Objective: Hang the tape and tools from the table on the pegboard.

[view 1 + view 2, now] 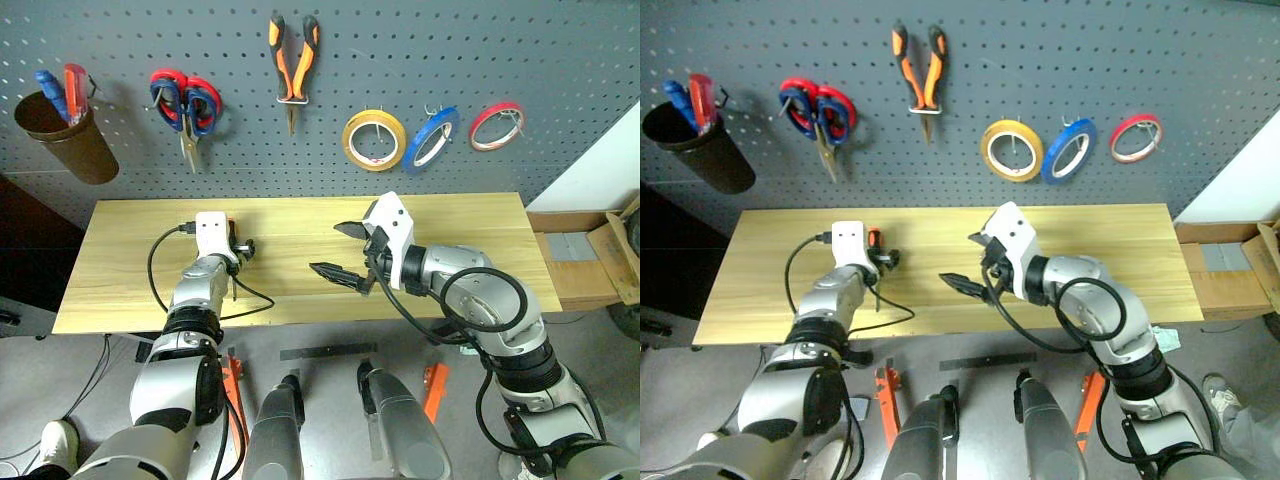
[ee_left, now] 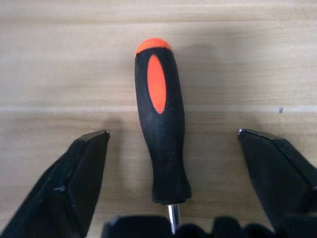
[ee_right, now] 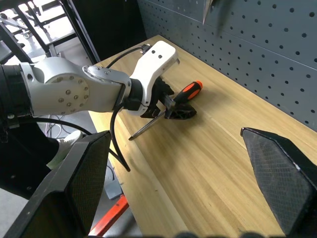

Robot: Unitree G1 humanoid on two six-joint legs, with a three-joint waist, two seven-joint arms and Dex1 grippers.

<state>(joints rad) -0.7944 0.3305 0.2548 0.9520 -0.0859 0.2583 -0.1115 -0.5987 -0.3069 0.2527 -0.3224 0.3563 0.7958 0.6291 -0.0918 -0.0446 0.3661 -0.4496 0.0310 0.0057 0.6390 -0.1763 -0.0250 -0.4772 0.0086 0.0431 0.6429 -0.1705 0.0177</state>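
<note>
Closest to the head camera, the right gripper point(image 1: 348, 252) hangs above the middle of the table point(image 1: 480, 225), its two black fingers spread wide with nothing between them. Over on the table's left part, the left gripper point(image 3: 173, 105) sits low at the screwdriver point(image 2: 162, 129), which lies flat on the wood; its jaws stand apart on either side of the orange-and-black handle, and the wrist view shows bare wood between each finger and the handle, so no grip is made. That slim metal shaft runs back under the gripper toward the table's front edge. Up on the pegboard point(image 1: 560, 60), the pliers point(image 1: 293, 62) hang on a hook near the top centre, and the blue tape point(image 1: 431, 139) hangs between a yellow tape roll point(image 1: 374, 140) and a red tape roll point(image 1: 497, 126). A pair of scissors point(image 1: 185, 108) with red-and-blue handles hangs further left, beside a brown cup point(image 1: 65, 135) holding two screwdrivers point(image 1: 62, 92).
</note>
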